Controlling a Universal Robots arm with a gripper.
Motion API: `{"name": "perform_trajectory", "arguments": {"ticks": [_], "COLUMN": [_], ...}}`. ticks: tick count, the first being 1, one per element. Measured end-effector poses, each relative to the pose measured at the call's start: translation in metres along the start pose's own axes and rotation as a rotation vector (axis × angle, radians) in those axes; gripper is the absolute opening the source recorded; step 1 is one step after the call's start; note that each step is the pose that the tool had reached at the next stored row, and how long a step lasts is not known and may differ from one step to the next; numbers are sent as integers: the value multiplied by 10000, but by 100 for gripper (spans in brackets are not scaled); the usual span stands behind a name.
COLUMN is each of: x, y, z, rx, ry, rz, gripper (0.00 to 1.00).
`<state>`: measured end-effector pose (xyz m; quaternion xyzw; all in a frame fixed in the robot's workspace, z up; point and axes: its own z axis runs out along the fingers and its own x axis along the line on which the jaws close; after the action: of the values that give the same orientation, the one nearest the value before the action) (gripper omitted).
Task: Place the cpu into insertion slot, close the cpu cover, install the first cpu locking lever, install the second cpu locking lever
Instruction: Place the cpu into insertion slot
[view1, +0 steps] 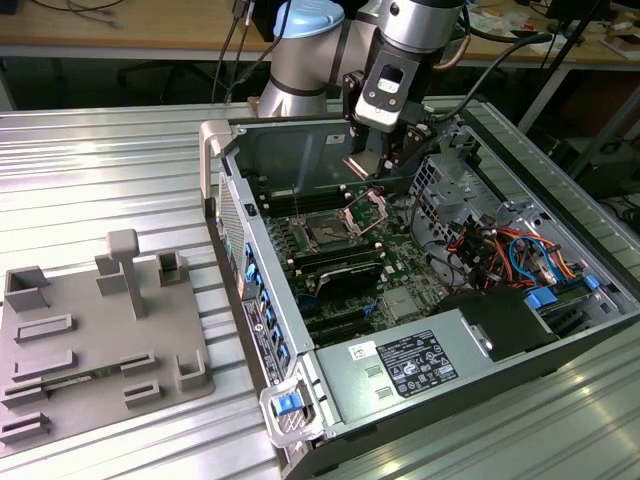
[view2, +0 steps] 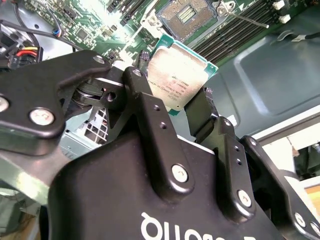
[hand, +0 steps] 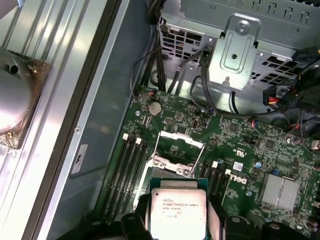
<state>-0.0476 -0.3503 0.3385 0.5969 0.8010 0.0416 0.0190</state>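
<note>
The cpu (view2: 177, 75), a flat square chip with a silvery top, is clamped by its edges in my gripper (view2: 175, 87), which is shut on it. In the first wrist view the cpu (hand: 178, 212) hangs in the gripper (hand: 178, 225) above the green board. The insertion slot (view2: 187, 15) lies open below, its contact field bare. The cpu cover (hand: 177, 150) stands raised on its hinge. In the exterior view my gripper (view1: 398, 150) hovers inside the open case, up and to the right of the insertion slot (view1: 325, 235) and the raised cpu cover (view1: 368, 208).
Long black memory slots (view1: 340, 270) flank the socket. A metal drive cage (hand: 240, 45) with cables stands at the board's end, and a power supply (view1: 410, 365) fills the case's near end. A grey fixture tray (view1: 100, 340) lies on the exterior view's left.
</note>
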Motion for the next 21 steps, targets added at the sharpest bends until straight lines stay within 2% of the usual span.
{"name": "perform_trajectory", "arguments": {"ticks": [2, 5, 21], "x": [0, 0, 1], "y": [-1, -2, -3], "z": [4, 5, 5], "rx": [-7, -11, -13], "ry": [-31, -47, -57], "rz": [353, 530, 642], "gripper": [55, 55, 55]}}
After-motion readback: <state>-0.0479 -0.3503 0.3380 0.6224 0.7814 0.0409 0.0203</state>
